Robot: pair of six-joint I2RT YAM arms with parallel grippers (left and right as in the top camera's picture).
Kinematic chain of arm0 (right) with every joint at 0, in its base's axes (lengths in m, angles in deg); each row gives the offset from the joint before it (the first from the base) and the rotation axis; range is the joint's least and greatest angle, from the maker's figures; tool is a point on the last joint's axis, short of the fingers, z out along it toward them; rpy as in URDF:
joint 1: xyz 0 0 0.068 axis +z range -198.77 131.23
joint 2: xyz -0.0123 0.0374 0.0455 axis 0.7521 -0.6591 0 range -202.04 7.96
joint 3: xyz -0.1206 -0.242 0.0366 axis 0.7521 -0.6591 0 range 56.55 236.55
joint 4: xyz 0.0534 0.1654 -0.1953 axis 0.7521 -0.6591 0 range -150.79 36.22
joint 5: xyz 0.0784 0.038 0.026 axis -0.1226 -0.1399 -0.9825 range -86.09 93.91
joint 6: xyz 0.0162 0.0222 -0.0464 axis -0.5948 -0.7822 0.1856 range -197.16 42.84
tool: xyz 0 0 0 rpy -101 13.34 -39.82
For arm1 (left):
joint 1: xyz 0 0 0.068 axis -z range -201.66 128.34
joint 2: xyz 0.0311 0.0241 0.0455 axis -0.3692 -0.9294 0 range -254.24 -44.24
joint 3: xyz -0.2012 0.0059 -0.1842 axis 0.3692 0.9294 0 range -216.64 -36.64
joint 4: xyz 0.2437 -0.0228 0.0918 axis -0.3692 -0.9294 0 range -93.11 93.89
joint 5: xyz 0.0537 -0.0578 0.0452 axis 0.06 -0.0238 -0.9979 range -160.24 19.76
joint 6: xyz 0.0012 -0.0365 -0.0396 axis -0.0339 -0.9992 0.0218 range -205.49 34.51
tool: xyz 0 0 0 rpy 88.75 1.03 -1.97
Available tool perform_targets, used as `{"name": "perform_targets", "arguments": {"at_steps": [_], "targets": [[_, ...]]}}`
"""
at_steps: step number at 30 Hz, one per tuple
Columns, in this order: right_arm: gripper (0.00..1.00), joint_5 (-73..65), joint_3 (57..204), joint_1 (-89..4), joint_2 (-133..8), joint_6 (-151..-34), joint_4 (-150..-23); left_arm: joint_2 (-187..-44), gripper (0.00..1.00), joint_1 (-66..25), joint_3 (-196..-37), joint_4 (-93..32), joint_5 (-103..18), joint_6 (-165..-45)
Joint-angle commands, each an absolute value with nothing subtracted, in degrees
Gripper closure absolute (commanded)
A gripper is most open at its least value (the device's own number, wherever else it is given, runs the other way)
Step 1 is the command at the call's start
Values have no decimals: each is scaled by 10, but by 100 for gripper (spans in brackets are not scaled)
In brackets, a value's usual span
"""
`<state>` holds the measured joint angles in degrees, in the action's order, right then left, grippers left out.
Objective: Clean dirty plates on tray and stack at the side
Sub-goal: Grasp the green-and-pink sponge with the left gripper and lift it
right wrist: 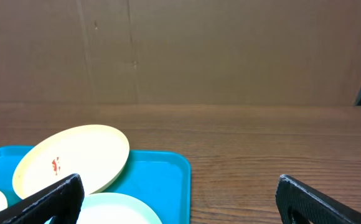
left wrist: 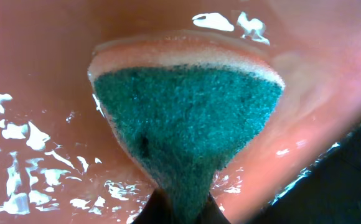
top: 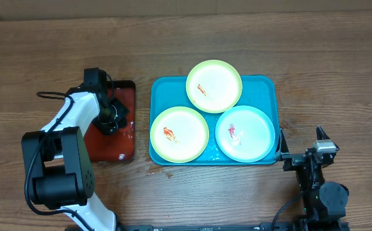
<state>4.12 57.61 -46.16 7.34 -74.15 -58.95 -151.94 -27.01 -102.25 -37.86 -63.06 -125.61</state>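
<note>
Left side: the left gripper (top: 109, 119) is lowered over a dark red tray (top: 126, 140) that lies on the wooden table (top: 250, 32). In the left wrist view its fingers are clenched on a sponge (left wrist: 187, 118), which has a green scouring face and a pale foam layer. The narrow near end of the sponge is pinched between the fingertips, and its wide far end meets the wet, glistening floor of the dark red tray (left wrist: 43, 62).

Centre: the blue tray (top: 158, 88) lies just right of the dark red tray and apart from it. It holds three round plates, each with a small red-orange smear.
- The far plate (top: 214, 86) has a yellow-green rim, and its edge overlaps the tray's far rim.
- The near-left plate (top: 179, 134) also has a yellow-green rim.
- The near-right plate (top: 245, 133) is pale and whitish.

None of the plates is stacked beside the tray.

Right side: the right gripper (top: 300, 142) sits near the tray's near-right corner. Its jaws are spread wide and hold nothing. In the right wrist view (right wrist: 179, 182) the far plate (right wrist: 75, 158) appears tilted above the blue tray (right wrist: 168, 171).
</note>
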Motion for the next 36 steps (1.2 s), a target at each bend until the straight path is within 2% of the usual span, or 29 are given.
{"name": "perform_targets", "arguments": {"at_steps": [1, 3, 4, 5, 6, 7, 13, 14, 15, 17, 18, 23, 25, 26, 27, 29, 30, 36], "targets": [[0, 38, 570, -466, 78, -741, -586, -1529, 96, -270, -1016, -379, -684, -1253], [0, 39, 570, -466, 78, -741, -586, -1529, 93, -270, -1016, -379, -724, -1253], [0, 39, 570, -466, 78, -741, -586, -1529, 75, -270, -1017, -378, -741, -1253], [0, 38, 570, -466, 78, -741, -586, -1529, 48, -270, -1017, -378, -753, -1253], [0, 38, 570, -466, 78, -741, -586, -1529, 15, -270, -1017, -375, -765, -1253], [0, 38, 570, -466, 78, -741, -586, -1529, 0, -270, -1017, -374, -772, -1253], [0, 39, 570, -466, 78, -741, -586, -1529, 0, -270, -1017, -354, -777, -1253], [0, 38, 570, -466, 78, -741, -586, -1529, 5, -270, -1017, -353, -777, -1253], [0, 38, 570, -466, 78, -741, -586, -1529, 17, -270, -1017, -353, -777, -1253], [0, 38, 570, -466, 78, -741, -586, -1529, 48, -270, -1017, -353, -772, -1253], [0, 38, 570, -466, 78, -741, -586, -1529, 57, -270, -1017, -353, -765, -1253], [0, 38, 570, -466, 78, -741, -586, -1529, 83, -270, -1019, -353, -716, -1253], [0, 39, 570, -466, 78, -741, -586, -1529, 87, -270, -1024, -358, -717, -1253], [0, 38, 570, -466, 78, -741, -586, -1529, 83, -270, -1028, -361, -718, -1251], [0, 38, 570, -466, 78, -741, -586, -1529, 73, -270, -1031, -363, -717, -1247], [0, 39, 570, -466, 78, -741, -586, -1529, 21, -270, -1035, -364, -717, -1242], [0, 38, 570, -466, 78, -741, -586, -1529, 0, -270, -1035, -365, -716, -1243], [0, 39, 570, -466, 78, -741, -586, -1529, 0, -268, -1034, -382, -687, -1243]]}}
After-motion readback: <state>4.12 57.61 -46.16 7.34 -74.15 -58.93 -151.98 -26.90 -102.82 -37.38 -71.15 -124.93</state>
